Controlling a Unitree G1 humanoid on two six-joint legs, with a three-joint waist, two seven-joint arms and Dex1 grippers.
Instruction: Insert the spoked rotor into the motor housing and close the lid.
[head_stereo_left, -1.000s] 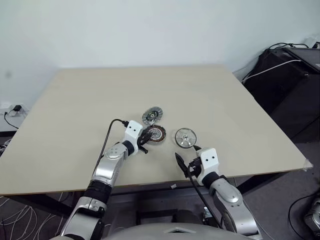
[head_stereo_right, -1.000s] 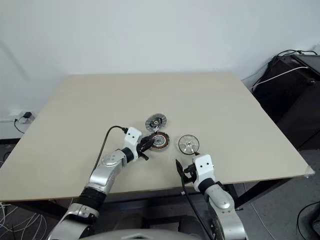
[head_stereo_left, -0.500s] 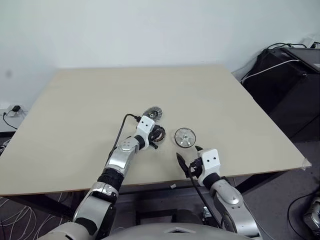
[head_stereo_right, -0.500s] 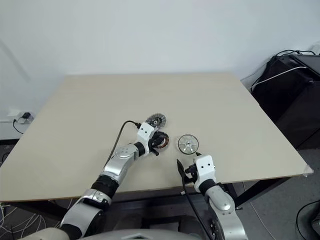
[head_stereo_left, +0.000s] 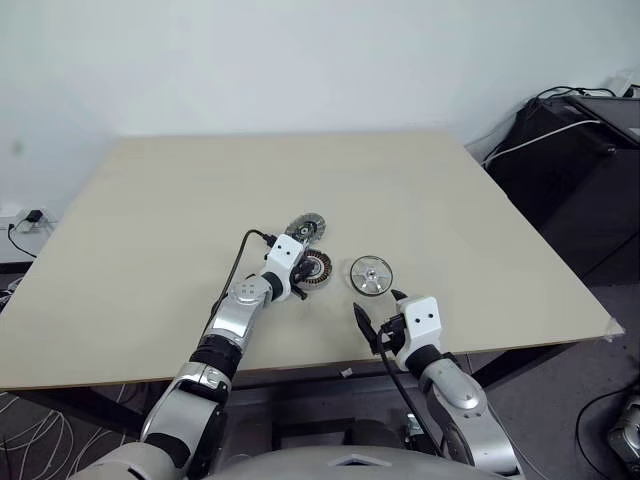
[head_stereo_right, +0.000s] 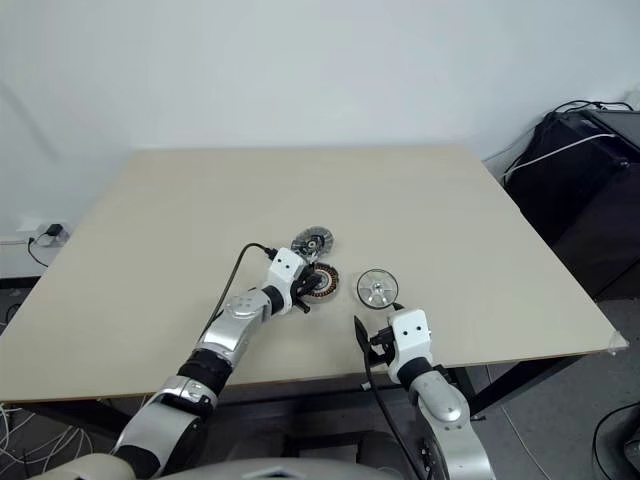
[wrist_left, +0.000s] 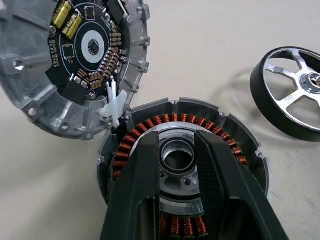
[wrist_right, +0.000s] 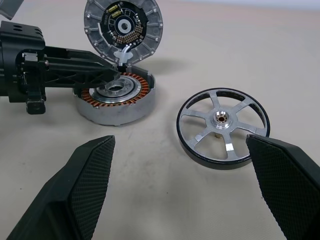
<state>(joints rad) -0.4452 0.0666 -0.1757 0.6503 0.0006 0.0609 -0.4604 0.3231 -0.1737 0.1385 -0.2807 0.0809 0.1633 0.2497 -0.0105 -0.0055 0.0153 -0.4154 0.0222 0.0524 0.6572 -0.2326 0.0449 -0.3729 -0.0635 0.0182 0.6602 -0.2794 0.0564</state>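
Note:
The motor housing (head_stereo_left: 316, 267), a metal ring of copper windings, lies flat at mid table. The lid (wrist_right: 122, 27) leans tilted against its far rim, circuit-board face showing, joined to it by a white plug. The spoked rotor (wrist_right: 222, 127), a shiny wheel with a small hub, lies flat just right of the housing. My left gripper (wrist_left: 177, 137) reaches across the housing's top. Its fingers (wrist_left: 140, 190) stand a little apart on either side of the centre hole, with nothing gripped. My right gripper (wrist_right: 179, 142) hovers wide open near the table's front edge, short of the rotor.
The pale wooden table (head_stereo_left: 450, 200) has its front edge just under my right gripper. Black equipment with cables (head_stereo_left: 580, 170) stands off the table to the right. A black cable (head_stereo_left: 235, 265) loops from my left wrist.
My left gripper has slid forward and right, from the housing's near rim to over its top. The housing, lid and rotor lie where they were. The right arm has kept still.

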